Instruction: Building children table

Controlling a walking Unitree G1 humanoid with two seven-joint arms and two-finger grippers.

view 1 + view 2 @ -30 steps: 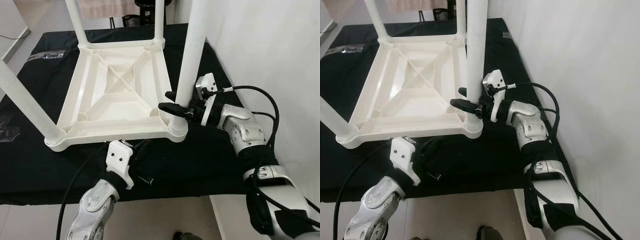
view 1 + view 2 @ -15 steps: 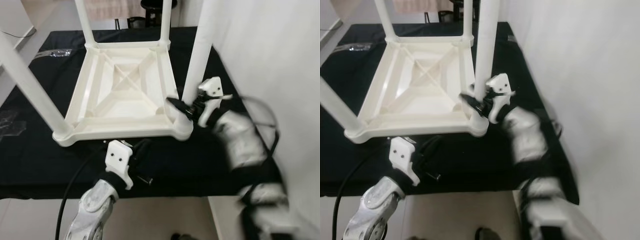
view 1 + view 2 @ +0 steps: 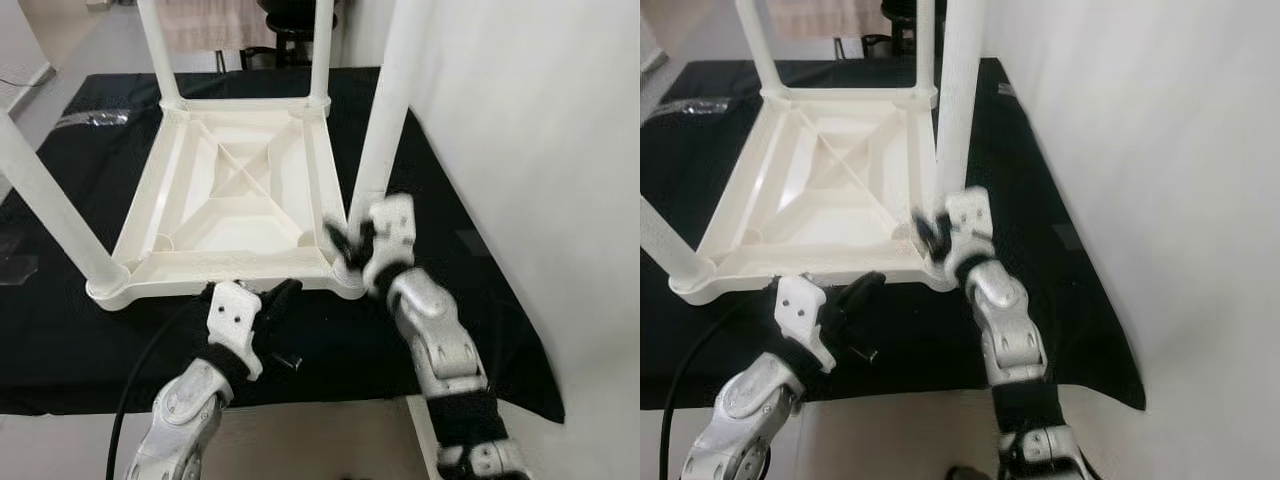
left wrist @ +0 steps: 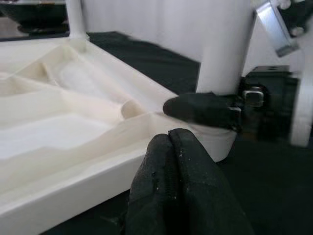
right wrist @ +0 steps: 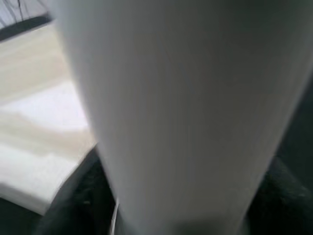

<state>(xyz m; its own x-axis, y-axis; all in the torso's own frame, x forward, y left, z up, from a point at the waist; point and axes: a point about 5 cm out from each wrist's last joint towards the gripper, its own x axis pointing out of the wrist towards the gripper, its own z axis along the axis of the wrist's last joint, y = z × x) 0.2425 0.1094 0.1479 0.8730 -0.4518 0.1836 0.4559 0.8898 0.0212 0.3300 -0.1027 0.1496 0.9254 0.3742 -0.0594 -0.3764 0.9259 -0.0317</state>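
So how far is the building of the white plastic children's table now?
Done: the upside-down white plastic tabletop lies on the black cloth with four white legs standing in its corners. In hand: the right gripper is around the base of the near right leg; the left gripper, shut, sits at the near rim. Left: turning the table upright.

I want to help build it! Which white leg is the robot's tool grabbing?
The near right-corner leg, closest to the white wall. The right tool wraps its base, just above the tabletop; the other three legs stand untouched.
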